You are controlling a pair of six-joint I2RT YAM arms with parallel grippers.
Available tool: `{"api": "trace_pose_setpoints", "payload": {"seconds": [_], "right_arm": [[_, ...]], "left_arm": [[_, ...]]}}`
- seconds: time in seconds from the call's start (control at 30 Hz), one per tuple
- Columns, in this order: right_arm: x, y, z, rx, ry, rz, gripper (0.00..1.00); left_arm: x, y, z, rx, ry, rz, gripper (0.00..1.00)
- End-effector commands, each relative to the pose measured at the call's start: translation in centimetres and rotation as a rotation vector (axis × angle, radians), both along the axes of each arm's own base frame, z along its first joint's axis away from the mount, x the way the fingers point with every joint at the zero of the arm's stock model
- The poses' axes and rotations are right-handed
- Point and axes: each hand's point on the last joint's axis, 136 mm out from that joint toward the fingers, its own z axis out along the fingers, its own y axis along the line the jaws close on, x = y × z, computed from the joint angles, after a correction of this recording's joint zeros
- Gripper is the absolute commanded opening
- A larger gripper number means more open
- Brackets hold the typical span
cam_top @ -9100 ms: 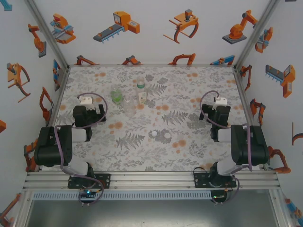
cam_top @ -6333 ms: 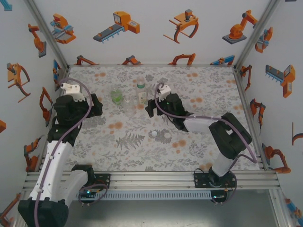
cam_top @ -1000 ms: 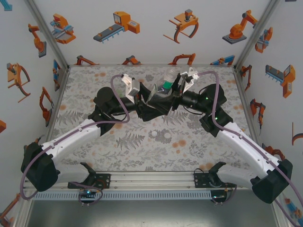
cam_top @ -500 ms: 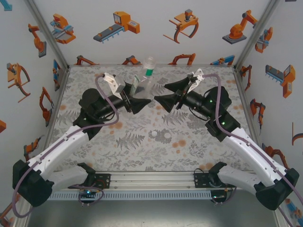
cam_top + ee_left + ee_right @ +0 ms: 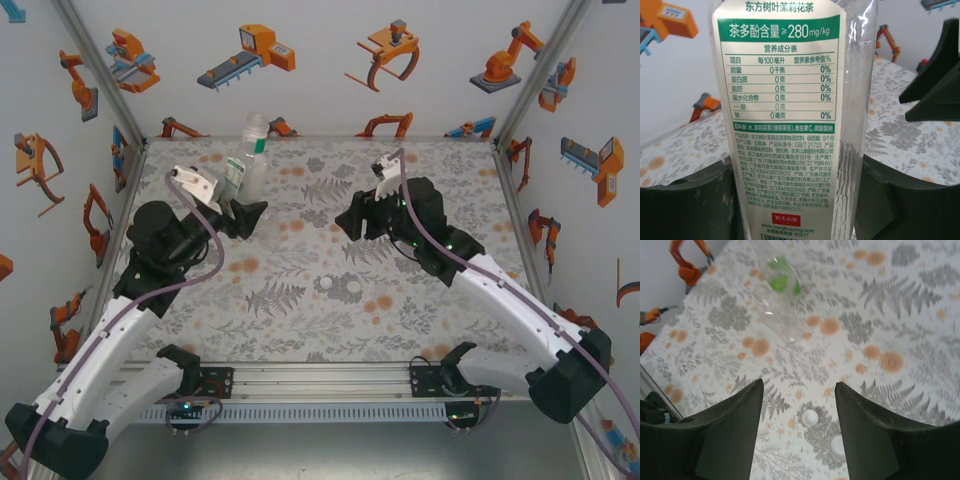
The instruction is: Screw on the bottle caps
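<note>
Left claw (image 5: 795, 195) is clenched on the labelled bottle (image 5: 785, 100), which is pinched upright between the two dark fingers and held raised above the worktop (image 5: 440, 170), toward its far left corner. The bottle is clear plastic, wrapped in a pale label with green bands, printed Chinese text and a small nutrition table.

Right claw (image 5: 799, 425) is released, its fingers set apart with nothing between them. It hangs over the middle of the worktop, well apart from the left claw. Through its gap, two small white bottle caps (image 5: 810, 416) are seen lying near each other on the patterned worktop, touched by nothing. Farther out a second bottle (image 5: 779, 300), clear with green showing in it, is seen blurred; whether it stands or lies cannot be told.
</note>
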Motion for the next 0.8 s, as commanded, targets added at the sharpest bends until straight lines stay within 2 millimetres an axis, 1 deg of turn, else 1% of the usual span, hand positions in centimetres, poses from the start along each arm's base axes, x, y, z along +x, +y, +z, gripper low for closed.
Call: {"api": "trace_pose_setpoints", "payload": {"seconds": [0.0, 0.13, 0.27, 0.33, 0.43, 0.53, 0.6, 0.77], "right_arm": [[0.0, -0.1, -3.4, -0.04, 0.159, -0.07, 0.56], [-0.3, -0.1, -8.2, -0.121, 0.356, -0.126, 0.56], [-1.1, -0.5, -12.7, -0.195, 0.503, -0.184, 0.51], [-1.7, -0.3, -14.6, -0.224, 0.572, -0.175, 0.51], [-2.6, -0.7, -17.2, -0.284, 0.655, -0.194, 0.51], [-3.5, -1.0, -19.2, -0.32, 0.699, -0.195, 0.52], [-3.8, -1.5, -20.1, -0.343, 0.72, -0.208, 0.53], [-4.3, -2.2, -21.4, -0.384, 0.743, -0.24, 0.54]], "left_arm": [[0.2, 1.5, -0.6, 0.036, 0.01, 0.058, 0.0], [-0.3, 1.5, -0.9, 0.075, 0.026, 0.028, 0.0], [-0.7, 1.0, -1.7, 0.105, 0.034, -0.011, 0.0], [-0.7, 1.1, -2.3, 0.114, 0.035, -0.009, 0.0], [-0.7, 1.2, -3.5, 0.147, 0.019, -0.005, 0.0], [-1.0, 1.4, -3.8, 0.176, 0.019, -0.004, 0.0], [-1.0, 1.5, -3.7, 0.17, 0.021, 0.007, 0.0], [-1.2, 1.3, -3.5, 0.163, 0.024, -0.011, 0.0]]}}
